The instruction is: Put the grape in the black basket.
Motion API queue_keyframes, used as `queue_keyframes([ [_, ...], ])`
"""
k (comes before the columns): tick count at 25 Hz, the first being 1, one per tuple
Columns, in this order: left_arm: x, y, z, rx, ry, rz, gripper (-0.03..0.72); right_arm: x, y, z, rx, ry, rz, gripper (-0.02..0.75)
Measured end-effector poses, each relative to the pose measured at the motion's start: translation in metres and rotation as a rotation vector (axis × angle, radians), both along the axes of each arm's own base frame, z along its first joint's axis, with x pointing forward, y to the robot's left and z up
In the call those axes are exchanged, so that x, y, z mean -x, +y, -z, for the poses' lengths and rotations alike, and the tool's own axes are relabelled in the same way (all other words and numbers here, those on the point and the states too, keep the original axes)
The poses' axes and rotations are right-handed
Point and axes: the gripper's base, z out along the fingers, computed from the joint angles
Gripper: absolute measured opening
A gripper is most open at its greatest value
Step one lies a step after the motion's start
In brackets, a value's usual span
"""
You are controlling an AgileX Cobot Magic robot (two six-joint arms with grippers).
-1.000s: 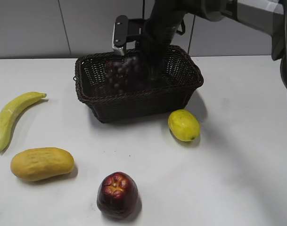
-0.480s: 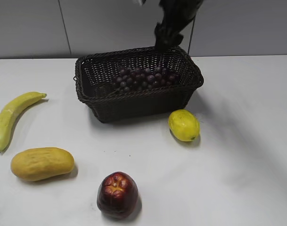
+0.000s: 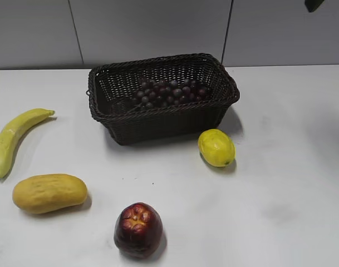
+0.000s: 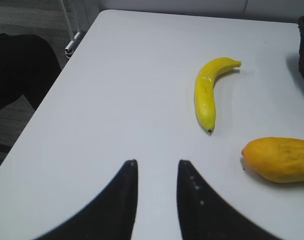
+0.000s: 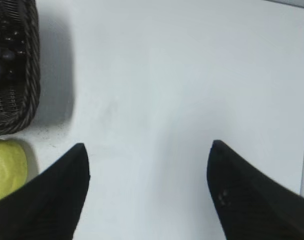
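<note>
The grape (image 3: 170,93), a bunch of small dark red-purple berries, lies inside the black basket (image 3: 158,114) at the back middle of the table. In the right wrist view the basket's corner (image 5: 19,90) shows at the upper left with a few grapes (image 5: 4,52) in it. My right gripper (image 5: 148,150) is open and empty, high above the bare table to the right of the basket; only a dark bit of that arm (image 3: 313,4) shows at the exterior view's top right. My left gripper (image 4: 156,164) is open and empty over the table's left part, outside the exterior view.
A yellow lemon-like fruit (image 3: 216,147) sits by the basket's front right corner and shows in the right wrist view (image 5: 7,167). A banana (image 3: 13,139) (image 4: 207,90) and a yellow-orange mango (image 3: 49,192) (image 4: 280,159) lie at the left. A dark red apple (image 3: 138,230) sits front centre.
My right arm let go of the grape in the basket, then rose and pulled away to the upper right, leaving the exterior view almost wholly. The grape now rests in the basket.
</note>
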Motion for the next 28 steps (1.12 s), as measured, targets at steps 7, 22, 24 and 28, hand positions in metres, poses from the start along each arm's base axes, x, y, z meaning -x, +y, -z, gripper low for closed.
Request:
queue_keyframes([
  [7,0.0,0.0,0.0,0.0,0.0,0.0,0.217,0.059,-0.029,-0.014,-0.003,0.017,0.093,0.552],
  [22,0.0,0.0,0.0,0.0,0.0,0.0,0.217,0.235,-0.048,0.057,-0.063,0.047,0.1,0.552],
  [24,0.0,0.0,0.0,0.0,0.0,0.0,0.217,0.253,-0.051,0.074,-0.062,0.052,0.1,0.552],
  [28,0.0,0.0,0.0,0.0,0.0,0.0,0.217,0.282,-0.055,0.101,-0.06,0.07,0.101,0.552],
])
